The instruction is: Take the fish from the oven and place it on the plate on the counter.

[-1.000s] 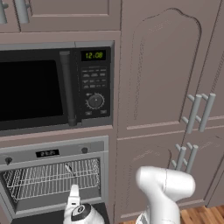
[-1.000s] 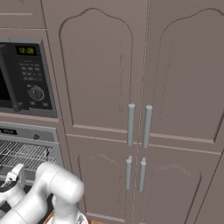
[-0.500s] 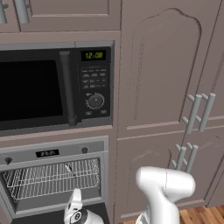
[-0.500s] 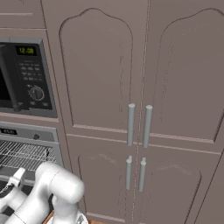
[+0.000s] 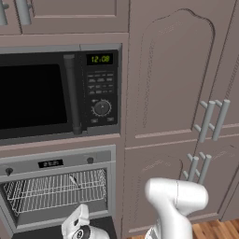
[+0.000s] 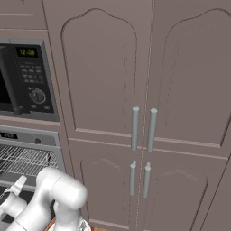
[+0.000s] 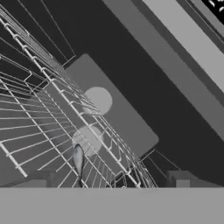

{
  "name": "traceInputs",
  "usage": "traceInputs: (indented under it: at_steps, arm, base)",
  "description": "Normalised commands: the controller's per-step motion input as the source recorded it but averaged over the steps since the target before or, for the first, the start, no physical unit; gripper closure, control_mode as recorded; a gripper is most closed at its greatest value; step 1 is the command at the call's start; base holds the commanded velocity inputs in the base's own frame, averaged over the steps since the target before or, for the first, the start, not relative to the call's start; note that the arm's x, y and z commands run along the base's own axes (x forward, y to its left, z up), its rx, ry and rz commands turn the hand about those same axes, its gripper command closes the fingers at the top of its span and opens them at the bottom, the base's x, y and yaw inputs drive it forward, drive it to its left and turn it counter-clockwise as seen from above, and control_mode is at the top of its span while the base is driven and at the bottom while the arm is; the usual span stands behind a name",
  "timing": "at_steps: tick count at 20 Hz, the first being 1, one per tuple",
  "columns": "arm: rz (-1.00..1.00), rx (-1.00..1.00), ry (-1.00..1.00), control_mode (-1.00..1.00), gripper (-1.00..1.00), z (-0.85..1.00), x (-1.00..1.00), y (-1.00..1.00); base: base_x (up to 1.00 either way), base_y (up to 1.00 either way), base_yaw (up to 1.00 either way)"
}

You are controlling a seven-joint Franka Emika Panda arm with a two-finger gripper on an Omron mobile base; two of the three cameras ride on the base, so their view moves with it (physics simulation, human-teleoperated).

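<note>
With the oven [image 5: 58, 189] door down and its cavity open, the arm is reaching low in front of it, the white wrist sitting just below the wire rack [image 5: 56, 191] in the left base view. Up above sits the black microwave [image 5: 58, 93] with its green clock lit, and tall mauve cabinet doors [image 6: 135, 90] with silver bar handles stand to the right. From the hand view, we're looking along the claw [image 7: 109, 179] straight into the dark oven interior: its two dark finger tips stand well apart, spread wide, nothing between them. And there's the fish [image 7: 78, 159], a slim grey sliver lying on the rack wires, near the left finger tip and just ahead of it, not touched by either one. In the left base view the fish [image 5: 73, 181] shows as a thin dark streak on the rack, towards the middle of the oven opening.
</note>
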Motion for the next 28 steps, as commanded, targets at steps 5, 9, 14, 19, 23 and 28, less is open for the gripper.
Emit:
traceInputs:
  at_steps: [5,9,14,19,23,28]
  arm:
    - [0.31,0.31,0.03,-1.00,-1.00,0.00,0.02,0.36]
    - [0.30,0.24,0.02,-1.00,-1.00,0.00,0.16,0.13]
    - [0.23,0.12,0.02,-1.00,-1.00,-0.13,0.18,0.01]
    - [-0.04,0.00,0.00,-1.00,-1.00,-0.18,0.32,-0.20]
    - [-0.09,0.00,-0.03,-1.00,-1.00,-0.37,0.37,-0.17]
    - [-0.07,0.00,-0.07,-1.00,-1.00,-0.41,0.12,-0.17]
  base:
    - [0.00,0.00,0.00]
    - [0.00,0.00,0.00]
    - [0.00,0.00,0.00]
    - [0.00,0.00,0.00]
    - [0.00,0.00,0.00]
    - [0.00,0.00,0.00]
